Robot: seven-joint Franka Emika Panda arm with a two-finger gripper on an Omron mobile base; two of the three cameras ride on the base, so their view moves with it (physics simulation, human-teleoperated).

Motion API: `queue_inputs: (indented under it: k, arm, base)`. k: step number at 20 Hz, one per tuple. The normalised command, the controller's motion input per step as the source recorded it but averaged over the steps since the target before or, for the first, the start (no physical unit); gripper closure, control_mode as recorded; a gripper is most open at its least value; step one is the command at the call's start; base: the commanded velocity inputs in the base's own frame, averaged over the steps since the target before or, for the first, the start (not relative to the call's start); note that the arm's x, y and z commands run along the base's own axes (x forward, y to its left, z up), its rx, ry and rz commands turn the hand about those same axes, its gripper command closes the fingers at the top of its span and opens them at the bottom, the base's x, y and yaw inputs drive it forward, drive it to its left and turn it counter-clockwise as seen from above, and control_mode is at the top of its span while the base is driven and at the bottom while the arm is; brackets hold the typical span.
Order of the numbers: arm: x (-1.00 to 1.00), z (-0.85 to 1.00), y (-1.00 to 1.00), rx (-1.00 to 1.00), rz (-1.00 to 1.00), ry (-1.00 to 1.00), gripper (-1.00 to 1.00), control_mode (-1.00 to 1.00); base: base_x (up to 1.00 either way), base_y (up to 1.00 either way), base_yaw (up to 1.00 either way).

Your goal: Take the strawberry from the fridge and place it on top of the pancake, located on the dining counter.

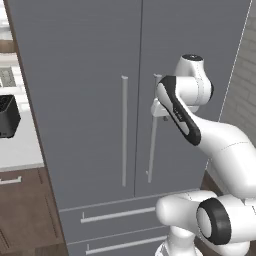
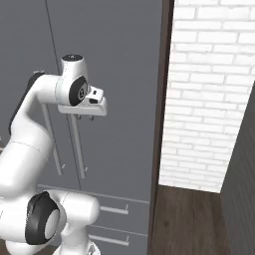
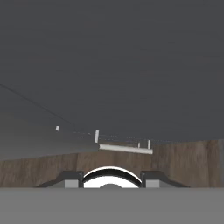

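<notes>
The grey double-door fridge (image 1: pixel 90 100) fills the view ahead with both doors shut, so the strawberry is hidden inside. My gripper (image 1: pixel 161 116) hangs fingers-down close against the top of the right door's bar handle (image 1: pixel 152 150), right of the left door's handle (image 1: pixel 124 130). From the other side the gripper (image 2: pixel 84 117) sits in front of that handle's upper part. In the hand view the gripper (image 3: pixel 111 179) looks down the door face to a drawer handle (image 3: pixel 126 148), with its fingertips (image 3: pixel 72 179) wide apart and nothing between them. The pancake and the dining counter are out of view.
Two drawers (image 1: pixel 115 215) lie below the doors. A black appliance (image 1: pixel 7 116) stands on a white counter (image 1: pixel 20 150) over dark-brown cabinets (image 1: pixel 25 210) to the left. A dark wood panel (image 2: pixel 162 124) and a white brick wall (image 2: pixel 209 99) close in on the right.
</notes>
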Motion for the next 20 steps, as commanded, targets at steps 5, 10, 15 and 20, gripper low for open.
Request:
queue_inputs:
  k: [5, 10, 15, 20]
  arm:
    - [0.00, 0.00, 0.00, 0.00, 0.00, 0.00, -1.00, 1.00]
    - [0.00, 0.00, 0.00, 0.00, 0.00, 0.00, -1.00, 1.00]
    - [0.00, 0.00, 0.00, 0.00, 0.00, 0.00, -1.00, 1.00]
    - [0.00, 0.00, 0.00, 0.00, 0.00, 0.00, -1.00, 1.00]
  base:
    - [-0.01, 0.00, 0.00]
    - [-0.27, 0.32, 0.01]
    - [-0.27, 0.55, -0.02]
    - [-0.05, 0.17, -0.01]
